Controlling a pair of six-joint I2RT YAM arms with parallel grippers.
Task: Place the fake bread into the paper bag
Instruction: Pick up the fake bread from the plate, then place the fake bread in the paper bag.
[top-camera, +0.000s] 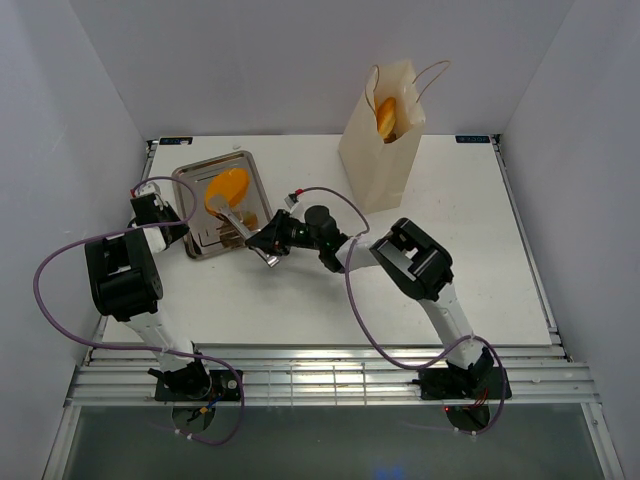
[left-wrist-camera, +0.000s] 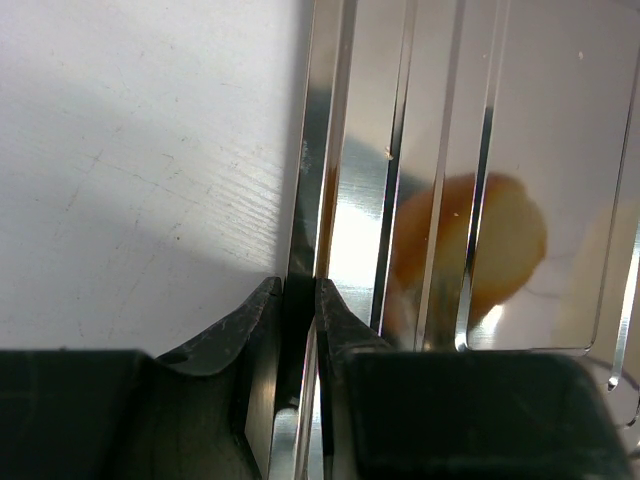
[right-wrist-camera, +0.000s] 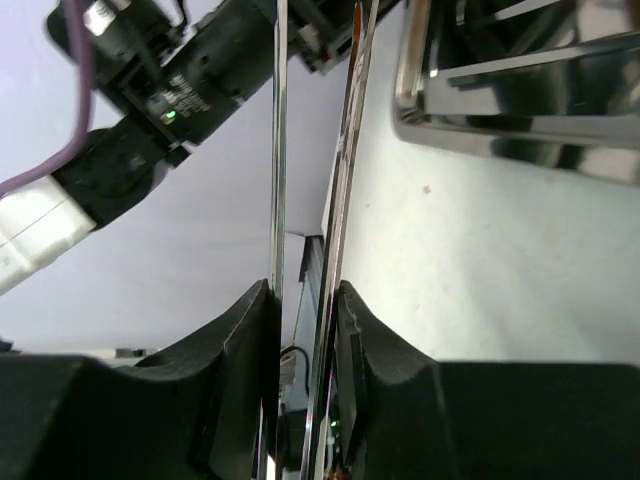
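Note:
One golden-orange fake bread piece (top-camera: 227, 189) hangs in the tongs above the steel tray (top-camera: 196, 240). It shows as a blurred orange shape (left-wrist-camera: 470, 250) in the left wrist view. Another bread piece (top-camera: 385, 117) sits inside the open top of the cream paper bag (top-camera: 378, 165), which stands upright at the back. My left gripper (top-camera: 176, 228) (left-wrist-camera: 298, 285) is shut on the tray's left rim (left-wrist-camera: 318, 150). My right gripper (top-camera: 263, 243) (right-wrist-camera: 305, 290) is shut on the silver tongs (top-camera: 240, 221) (right-wrist-camera: 345, 160), squeezing both arms. The tong tips clamp the near end of the bread above the tray.
White walls close in the table on the left, back and right. The left arm's body (right-wrist-camera: 170, 90) shows beyond the tongs in the right wrist view, and a tray corner (right-wrist-camera: 500, 120) at the upper right. Purple cables loop beside both arms.

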